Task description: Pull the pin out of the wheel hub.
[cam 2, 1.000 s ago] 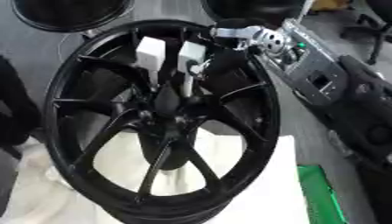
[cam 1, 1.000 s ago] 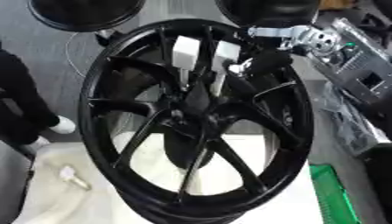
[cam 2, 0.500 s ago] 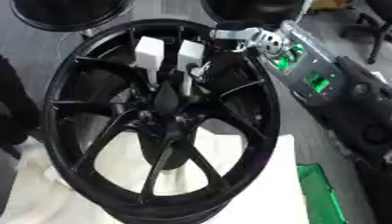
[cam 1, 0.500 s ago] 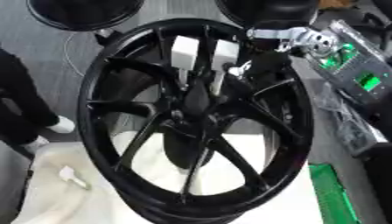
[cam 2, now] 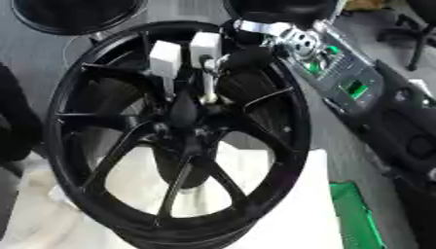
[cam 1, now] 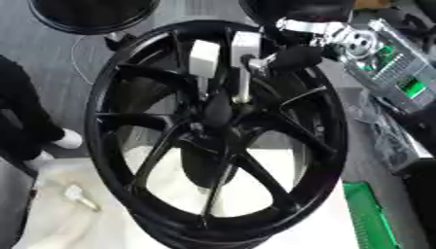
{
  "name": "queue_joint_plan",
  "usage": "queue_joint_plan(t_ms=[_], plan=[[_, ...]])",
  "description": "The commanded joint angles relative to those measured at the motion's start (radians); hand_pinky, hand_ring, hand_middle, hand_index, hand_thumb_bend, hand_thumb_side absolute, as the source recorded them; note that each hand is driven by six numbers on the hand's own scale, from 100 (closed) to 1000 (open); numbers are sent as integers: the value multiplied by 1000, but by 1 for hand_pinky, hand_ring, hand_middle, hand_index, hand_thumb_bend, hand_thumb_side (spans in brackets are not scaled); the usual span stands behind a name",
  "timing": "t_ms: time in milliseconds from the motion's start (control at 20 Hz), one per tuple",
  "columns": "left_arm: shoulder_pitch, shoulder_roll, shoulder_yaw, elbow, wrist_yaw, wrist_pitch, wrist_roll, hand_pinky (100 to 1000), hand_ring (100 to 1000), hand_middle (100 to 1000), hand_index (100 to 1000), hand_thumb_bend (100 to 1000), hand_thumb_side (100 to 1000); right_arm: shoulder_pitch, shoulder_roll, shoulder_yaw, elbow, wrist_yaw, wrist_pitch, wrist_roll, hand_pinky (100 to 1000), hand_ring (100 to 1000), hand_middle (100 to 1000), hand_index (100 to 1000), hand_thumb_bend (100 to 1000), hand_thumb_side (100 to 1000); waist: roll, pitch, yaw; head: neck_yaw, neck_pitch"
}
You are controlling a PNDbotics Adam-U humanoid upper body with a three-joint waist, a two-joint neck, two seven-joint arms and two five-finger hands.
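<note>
You see a grey floor [cam 1: 60,58], a white cloth [cam 1: 51,219] low down, and a green box [cam 1: 374,214] at the right edge.

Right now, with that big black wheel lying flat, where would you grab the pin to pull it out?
Probably by its white block head, which stands proud of the wheel hub. Come from the upper right, where the right hand already sits beside it; the thin shank below offers less to hold.

Support: table [cam 1: 332,228], white cloth cover.
On it: black wheel [cam 1: 328,126], lying flat, face up.
Also: small pale item [cam 1: 81,197], front-left, near wheel, not touching.
Right edge: green crate [cam 1: 374,219].
</note>
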Motion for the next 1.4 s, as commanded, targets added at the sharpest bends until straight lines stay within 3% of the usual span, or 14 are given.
queue_joint_plan(t_ms=[50,100,150,200,400,600,650,700,950,1000,1200,1300,1400], plan=[[-14,11,7,-20,0,0,2,588,661,685,732,100,740,-22,-25,-24,-24,-47,16,-82,671,523,360,510,100,384,4,-22,0,-4,-4],[-14,11,9,-20,0,1,5,588,660,685,732,100,740,-24,-28,-28,-29,-58,19,-98,661,517,355,505,100,379,3,-23,-1,-3,-4],[-14,11,9,-19,1,2,8,587,660,685,732,100,740,-26,-31,-33,-36,-69,22,-109,656,515,354,503,100,431,3,-24,-2,-2,-4],[-13,11,10,-19,1,2,10,587,660,685,732,100,740,-30,-37,-40,-46,-78,24,-118,651,513,352,501,100,356,3,-25,-3,-1,-4],[-10,13,16,-19,7,5,31,587,658,683,734,100,760,-33,-79,-81,-106,-104,40,-142,641,509,349,497,100,273,0,-29,-12,8,-7],[-5,19,18,-18,13,7,56,586,658,683,736,100,751,-2,-152,-139,-190,-154,54,-163,640,508,351,498,100,301,-2,-33,-25,22,-10],[-3,21,17,-18,13,7,58,586,658,683,736,100,750,10,-169,-161,-215,-180,59,-173,639,507,352,498,100,393,-1,-33,-28,26,-11],[-3,22,17,-19,12,7,57,587,659,682,736,100,750,25,-188,-184,-243,-210,66,-185,637,506,351,498,100,319,-1,-33,-30,30,-12],[5,26,20,-20,8,6,57,586,657,680,736,100,749,157,-319,-332,-417,-384,85,-287,640,504,351,499,100,364,5,-28,-46,56,-21],[7,27,21,-21,7,6,56,586,657,680,736,100,750,194,-348,-364,-447,-419,78,-311,646,506,351,499,100,331,8,-26,-51,67,-26],[18,36,26,-19,3,4,53,585,654,678,736,100,749,389,-437,-484,-477,-462,-75,-362,657,514,359,503,100,252,17,-17,-72,104,-44],[19,38,25,-19,2,3,50,585,654,678,737,100,749,508,-433,-530,-478,-427,-158,-366,665,519,366,509,100,312,23,-13,-80,112,-48],[18,38,29,-22,1,1,49,586,654,678,738,100,747,643,-383,-587,-478,-379,-216,-388,667,523,373,516,100,349,30,-9,-87,123,-52]])
